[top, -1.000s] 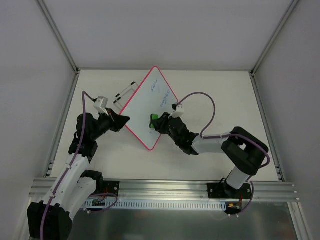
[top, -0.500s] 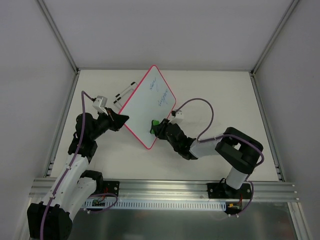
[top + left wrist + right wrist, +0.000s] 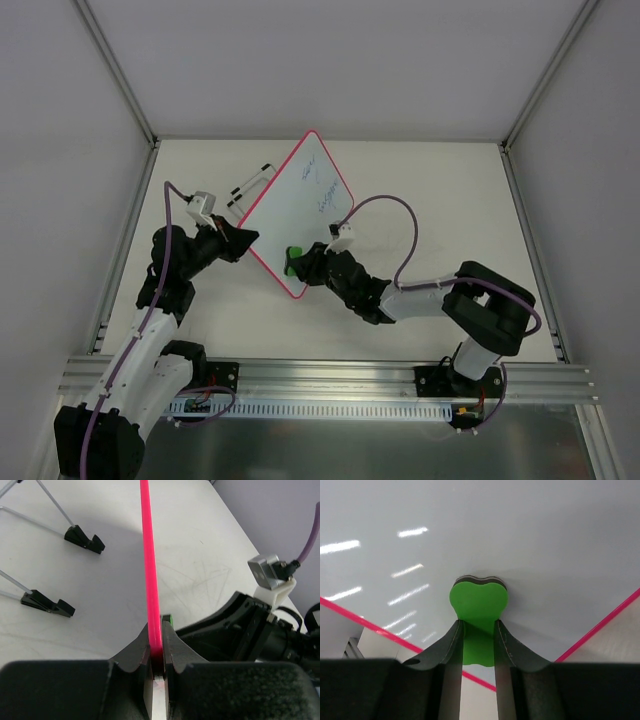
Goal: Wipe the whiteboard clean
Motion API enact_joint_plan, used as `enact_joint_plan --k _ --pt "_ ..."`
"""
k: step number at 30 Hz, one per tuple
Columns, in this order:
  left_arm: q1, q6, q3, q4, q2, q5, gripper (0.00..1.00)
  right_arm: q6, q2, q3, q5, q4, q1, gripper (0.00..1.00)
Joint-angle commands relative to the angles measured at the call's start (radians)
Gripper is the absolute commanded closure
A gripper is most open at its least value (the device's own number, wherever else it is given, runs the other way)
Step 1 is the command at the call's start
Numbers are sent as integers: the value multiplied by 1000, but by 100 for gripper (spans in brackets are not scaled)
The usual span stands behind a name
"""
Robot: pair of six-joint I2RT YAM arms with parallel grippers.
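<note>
The whiteboard (image 3: 296, 210) with its pink-red frame is held tilted above the table, blue writing near its far corner. My left gripper (image 3: 250, 238) is shut on the board's left edge; the left wrist view shows the frame (image 3: 148, 555) edge-on between the jaws. My right gripper (image 3: 300, 262) is shut on the green bone-shaped eraser (image 3: 291, 260). The eraser (image 3: 478, 601) presses flat against the white surface (image 3: 485, 530) near the board's lower corner.
The grey wire stand (image 3: 248, 186) lies on the table behind the board, its two black feet (image 3: 84, 538) visible in the left wrist view. White enclosure walls surround the table (image 3: 440, 190). The right arm's purple cable (image 3: 400, 215) loops over the table.
My right gripper has slid the eraser left and down across the board toward its lower corner. The left gripper and the board have stayed put.
</note>
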Motion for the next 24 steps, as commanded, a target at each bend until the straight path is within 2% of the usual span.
enact_joint_plan --k 1,5,9,16,20,24 --pt "-45 30 -46 -135 -8 226 100 -68 -65 -13 -37 37 -75 100" --pt "-45 12 -52 -138 -18 253 100 -153 -91 48 -106 -10 -158 100" --pt "-45 7 -56 -146 -31 262 100 -268 -77 194 -151 -119 -207 100" --pt "-47 13 -52 -166 -21 268 100 -319 1 470 -169 -276 -262 100" --pt "-47 25 -47 -184 -37 253 100 -271 32 517 -148 -343 -324 100" --pt "-47 38 -44 -195 -48 237 100 -225 15 446 -111 -382 -388 100"
